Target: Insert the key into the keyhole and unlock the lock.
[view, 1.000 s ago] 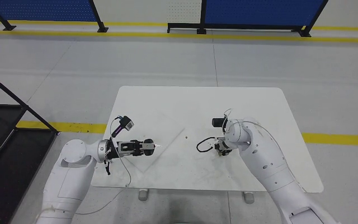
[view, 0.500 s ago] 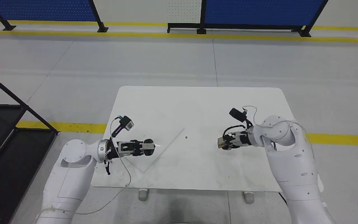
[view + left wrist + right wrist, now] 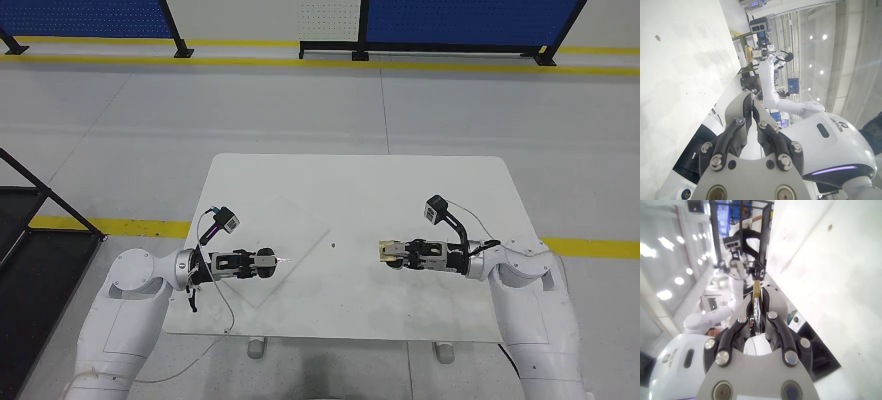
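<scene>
Brass-coloured metal lock (image 3: 756, 291) with glossy chrome shackle (image 3: 757, 315), thin bare-metal key (image 3: 752, 97), smooth matt white table (image 3: 350, 190) with faint specks.

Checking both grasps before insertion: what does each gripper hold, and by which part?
Left gripper: thin silver metal key, pinched by its rear, blade tip poking out. Right gripper: brass padlock, clamped at its silver shackle end, body pointing forward.

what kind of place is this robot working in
Probably a factory-style hall or robotics test floor: yellow lines across the pale floor, blue partition panels on black stands, and a high ceiling with rows of round lights.
</scene>
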### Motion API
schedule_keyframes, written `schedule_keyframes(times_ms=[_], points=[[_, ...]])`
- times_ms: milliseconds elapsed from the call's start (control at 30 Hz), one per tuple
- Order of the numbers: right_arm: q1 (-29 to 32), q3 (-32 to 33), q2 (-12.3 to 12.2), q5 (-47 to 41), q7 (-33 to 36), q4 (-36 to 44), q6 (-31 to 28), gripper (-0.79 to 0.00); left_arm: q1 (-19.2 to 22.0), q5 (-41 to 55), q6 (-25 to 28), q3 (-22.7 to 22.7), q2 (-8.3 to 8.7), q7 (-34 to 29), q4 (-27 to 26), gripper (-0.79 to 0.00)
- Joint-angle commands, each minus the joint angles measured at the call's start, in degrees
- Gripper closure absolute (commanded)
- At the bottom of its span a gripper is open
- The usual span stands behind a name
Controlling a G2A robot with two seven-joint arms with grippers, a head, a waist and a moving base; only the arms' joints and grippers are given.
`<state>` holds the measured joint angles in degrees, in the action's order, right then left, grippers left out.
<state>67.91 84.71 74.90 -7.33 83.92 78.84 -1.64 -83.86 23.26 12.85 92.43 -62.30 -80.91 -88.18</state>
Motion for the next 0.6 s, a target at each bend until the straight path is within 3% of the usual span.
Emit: schedule_keyframes(times_ms=[0,567], points=[[0.2,0.0,-0.1,-2.1,-0.3,0.2,-0.8,0.000,0.0,0.0,0.0,0.0,0.00,0.0,0.0,0.000],[1.0,-0.7,-0.7,-2.7,-1.2,2.1,-1.7,0.000,0.0,0.0,0.0,0.0,0.00,0.0,0.0,0.000]])
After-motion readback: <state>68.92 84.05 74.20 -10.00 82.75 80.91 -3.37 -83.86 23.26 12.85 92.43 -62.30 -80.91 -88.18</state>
